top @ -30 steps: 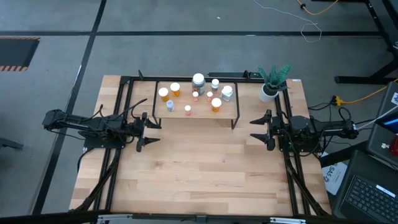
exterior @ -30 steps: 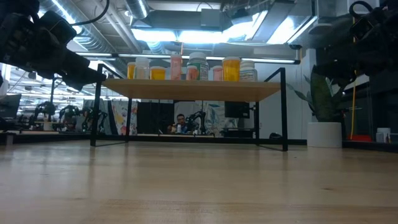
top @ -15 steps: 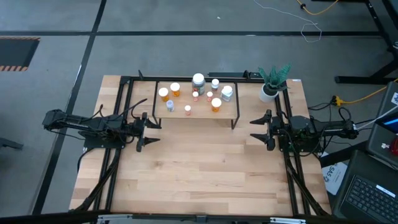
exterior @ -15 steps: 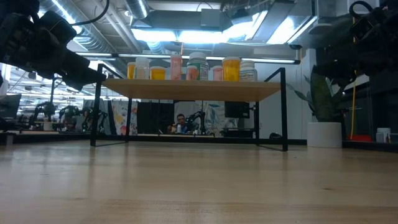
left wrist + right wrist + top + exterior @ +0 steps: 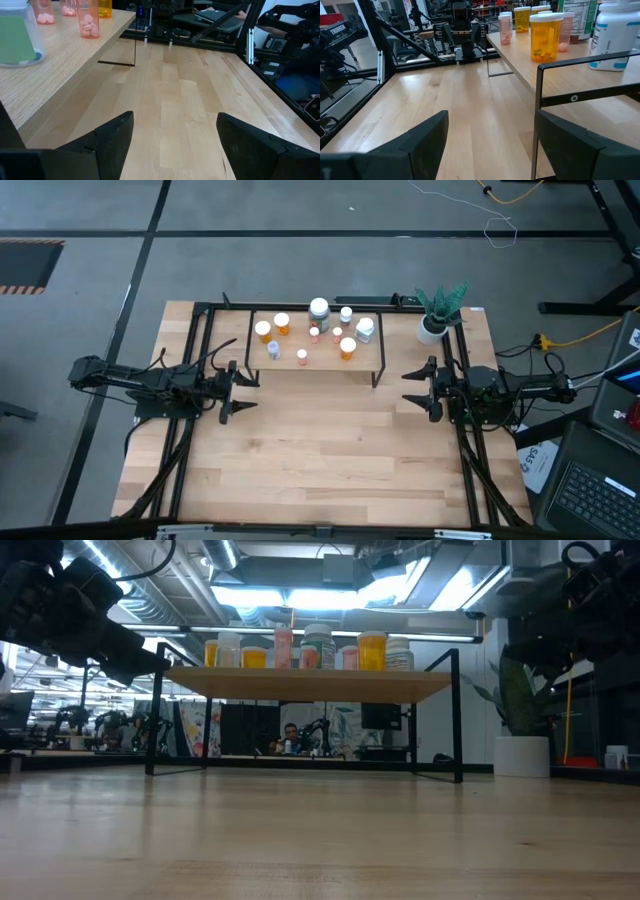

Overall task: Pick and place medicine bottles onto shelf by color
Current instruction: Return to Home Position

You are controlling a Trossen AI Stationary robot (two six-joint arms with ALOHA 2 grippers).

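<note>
Pale wood makes up the big surface (image 5: 320, 450), which shows no bottles lying on its open planks. Toward its far edge stands the shelf (image 5: 325, 358), a light board on a thin black frame. All the medicine bottles (image 5: 319, 310) in view stand upright on it, near each other and apart from both arms.

The left end effector (image 5: 244, 389) hangs at the left side of the surface, its fingers spread wide and holding nothing. The right end effector (image 5: 413, 388) mirrors it on the right side, also spread and empty. Beyond the right arm, just beside the shelf's corner, sits a white pot with a green plant (image 5: 432, 328).

Placing looks finished (the arms seem parked at rest).

If one needed shifting, these bottles would likely be light, stiff plastic with smooth, slippery walls. The tall orange bottle (image 5: 546, 36) would tip easily. The best hold is probably across the body below the white cap, squeezing gently. The small pink bottle (image 5: 88, 19) stands close to its neighbours, leaving little room for fingers.
</note>
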